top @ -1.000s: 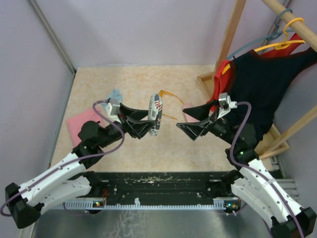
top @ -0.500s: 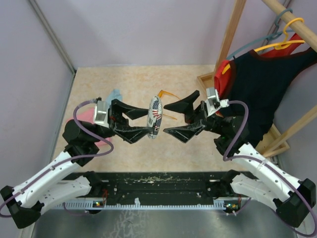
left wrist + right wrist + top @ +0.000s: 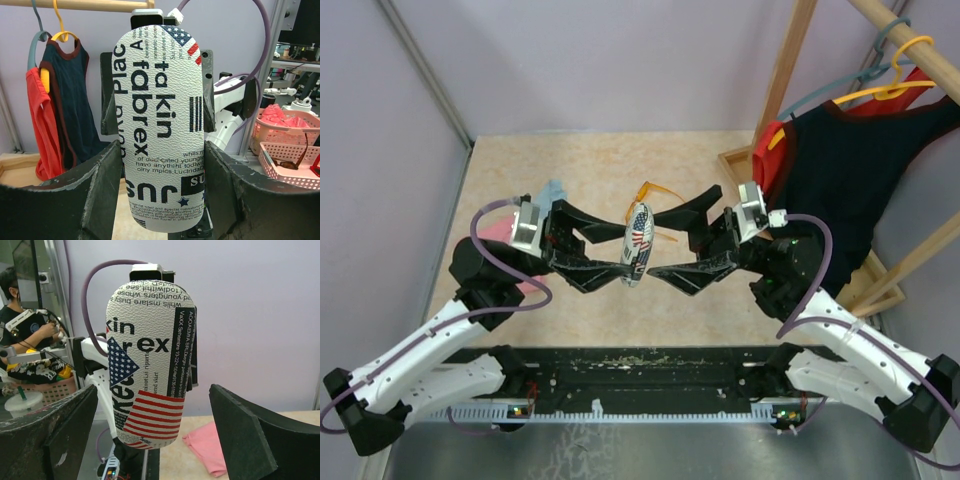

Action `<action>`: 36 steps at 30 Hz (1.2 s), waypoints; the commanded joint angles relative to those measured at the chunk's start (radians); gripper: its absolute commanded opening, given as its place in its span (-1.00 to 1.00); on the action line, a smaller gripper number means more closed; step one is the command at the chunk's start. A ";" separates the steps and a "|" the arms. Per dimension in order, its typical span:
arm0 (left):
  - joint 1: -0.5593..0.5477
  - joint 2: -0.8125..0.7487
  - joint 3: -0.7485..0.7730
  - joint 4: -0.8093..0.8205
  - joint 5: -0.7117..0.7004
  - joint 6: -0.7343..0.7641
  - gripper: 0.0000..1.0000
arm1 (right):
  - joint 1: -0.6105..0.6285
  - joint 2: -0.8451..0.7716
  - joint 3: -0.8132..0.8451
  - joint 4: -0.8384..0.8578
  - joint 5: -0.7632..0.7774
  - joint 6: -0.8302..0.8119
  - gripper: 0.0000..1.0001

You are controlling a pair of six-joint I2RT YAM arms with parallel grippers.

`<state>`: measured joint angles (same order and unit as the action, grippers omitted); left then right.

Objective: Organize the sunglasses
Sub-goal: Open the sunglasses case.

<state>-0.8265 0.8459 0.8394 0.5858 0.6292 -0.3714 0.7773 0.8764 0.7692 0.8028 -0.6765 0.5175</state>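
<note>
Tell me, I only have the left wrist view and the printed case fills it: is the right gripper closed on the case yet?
Observer: No. In the right wrist view the right gripper is wide open. Its fingers stand on either side of the printed case, with a clear gap on both sides.
Operator: Where are the orange sunglasses? I can't see them.
Observer: The top view shows the orange sunglasses lying on the table just beyond the case, partly hidden by it, with neither gripper on them.
</note>
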 commanded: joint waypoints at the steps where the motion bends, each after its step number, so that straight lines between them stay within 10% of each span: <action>1: 0.005 0.005 0.042 0.060 0.025 -0.017 -1.00 | 0.018 0.013 0.061 0.078 0.000 0.012 0.83; 36: 0.004 0.036 0.067 0.003 -0.006 0.010 -1.00 | 0.043 0.053 0.073 0.113 -0.003 0.064 0.26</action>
<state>-0.8265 0.8768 0.8722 0.5755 0.6376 -0.3756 0.8024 0.9302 0.7876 0.8829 -0.6674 0.5774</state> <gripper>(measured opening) 0.666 0.637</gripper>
